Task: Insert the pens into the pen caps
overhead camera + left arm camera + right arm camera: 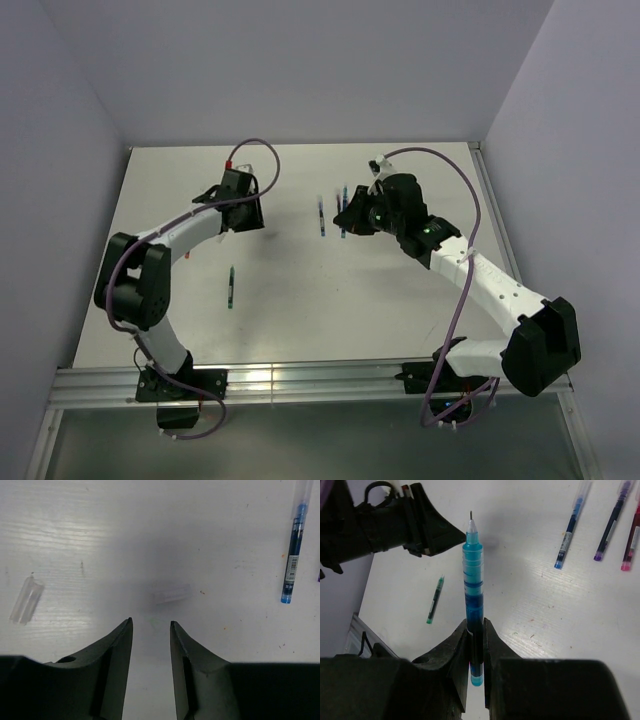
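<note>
Overhead, catches the left gripper (240,208) and right gripper (352,216) out over the white table (400,310), with a green pen (231,287) lying nearer the bases and a dark blue pen (321,216) flat just left of the right gripper. From the left wrist, shows jaws apart and holding nothing, a blurred clear cap (171,593) on the table just beyond the fingertips, a second clear cap (26,600) well apart at the view's left edge. From the right wrist, shows jaws clamped on a light blue pen (472,580), tip pointing away toward the left gripper; purple pen (610,525) and pink pen (631,537) lying flat beside the dark blue one.
</note>
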`<state>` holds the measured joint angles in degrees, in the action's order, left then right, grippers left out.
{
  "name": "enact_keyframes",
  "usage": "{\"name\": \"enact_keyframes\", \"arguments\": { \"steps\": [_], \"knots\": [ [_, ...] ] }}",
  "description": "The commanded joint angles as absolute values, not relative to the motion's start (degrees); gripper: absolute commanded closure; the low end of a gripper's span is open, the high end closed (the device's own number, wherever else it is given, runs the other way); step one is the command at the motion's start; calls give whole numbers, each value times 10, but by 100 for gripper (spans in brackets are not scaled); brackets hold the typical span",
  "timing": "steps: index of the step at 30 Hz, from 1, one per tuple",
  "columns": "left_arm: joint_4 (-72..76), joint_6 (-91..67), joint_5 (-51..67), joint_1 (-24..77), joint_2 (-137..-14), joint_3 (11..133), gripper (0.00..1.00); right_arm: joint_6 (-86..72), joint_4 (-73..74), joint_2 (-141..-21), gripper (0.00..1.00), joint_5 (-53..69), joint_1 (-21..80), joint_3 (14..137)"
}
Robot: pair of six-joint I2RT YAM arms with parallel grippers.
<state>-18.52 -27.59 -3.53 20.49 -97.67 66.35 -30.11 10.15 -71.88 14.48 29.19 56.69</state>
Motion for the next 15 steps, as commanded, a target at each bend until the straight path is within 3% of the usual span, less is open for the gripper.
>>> {"name": "enact_keyframes", "arguments": {
  "steps": [1,7,15],
  "knots": [
    [-178,-256,-69,232,-1002,719,59,-290,91,-710,100,154,286,563],
    [-192,-101,-69,239,-1055,792,56,-292,89,-715,100,163,285,562],
    [-195,32,-67,242,-1061,766,57,-294,89,-696,100,169,284,555]
  ]
}}
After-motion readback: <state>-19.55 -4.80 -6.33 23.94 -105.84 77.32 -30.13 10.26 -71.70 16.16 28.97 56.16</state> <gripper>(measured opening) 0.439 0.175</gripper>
